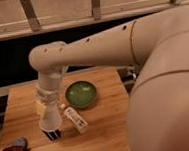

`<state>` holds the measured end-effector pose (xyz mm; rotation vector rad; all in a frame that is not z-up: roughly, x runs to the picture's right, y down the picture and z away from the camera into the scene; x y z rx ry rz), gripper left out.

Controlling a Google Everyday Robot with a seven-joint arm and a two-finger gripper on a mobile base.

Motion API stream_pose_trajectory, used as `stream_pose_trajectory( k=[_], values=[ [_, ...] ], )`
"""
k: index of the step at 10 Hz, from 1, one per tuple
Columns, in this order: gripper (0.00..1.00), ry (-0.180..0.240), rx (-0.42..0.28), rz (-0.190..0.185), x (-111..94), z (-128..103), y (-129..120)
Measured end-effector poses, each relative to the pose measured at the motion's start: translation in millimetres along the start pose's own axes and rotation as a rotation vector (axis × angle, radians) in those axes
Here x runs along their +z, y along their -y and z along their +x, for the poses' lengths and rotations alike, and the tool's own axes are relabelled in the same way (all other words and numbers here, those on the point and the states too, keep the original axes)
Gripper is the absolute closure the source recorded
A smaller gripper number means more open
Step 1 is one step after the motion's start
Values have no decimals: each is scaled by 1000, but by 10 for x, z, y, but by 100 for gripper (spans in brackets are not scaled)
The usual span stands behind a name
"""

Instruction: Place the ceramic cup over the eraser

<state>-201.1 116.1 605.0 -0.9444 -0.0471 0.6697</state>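
My arm reaches in from the right and bends down over the left part of the wooden table (106, 134). The gripper (47, 110) points straight down and is shut on the ceramic cup (50, 122), a small white tapered cup hanging mouth down. Directly under the cup lies the eraser (53, 135), a black block with white stripes, only its front end showing below the cup's rim. I cannot tell how high the cup's rim is over the eraser's top, or whether they touch.
A green bowl (81, 94) sits just right of the wrist. A slim white labelled bottle (75, 119) lies next to the cup on its right. Blue-and-red flat pieces (15, 150) lie at the table's front left corner. My arm's bulk fills the right side.
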Motion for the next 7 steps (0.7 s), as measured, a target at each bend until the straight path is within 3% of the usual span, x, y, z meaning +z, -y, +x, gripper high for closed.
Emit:
stream_pose_trajectory(
  k=[3,7],
  values=[
    [100,-4,-5,-34,124,25,-42],
    [100,4,-19,-49,146,-10,-92]
  ],
)
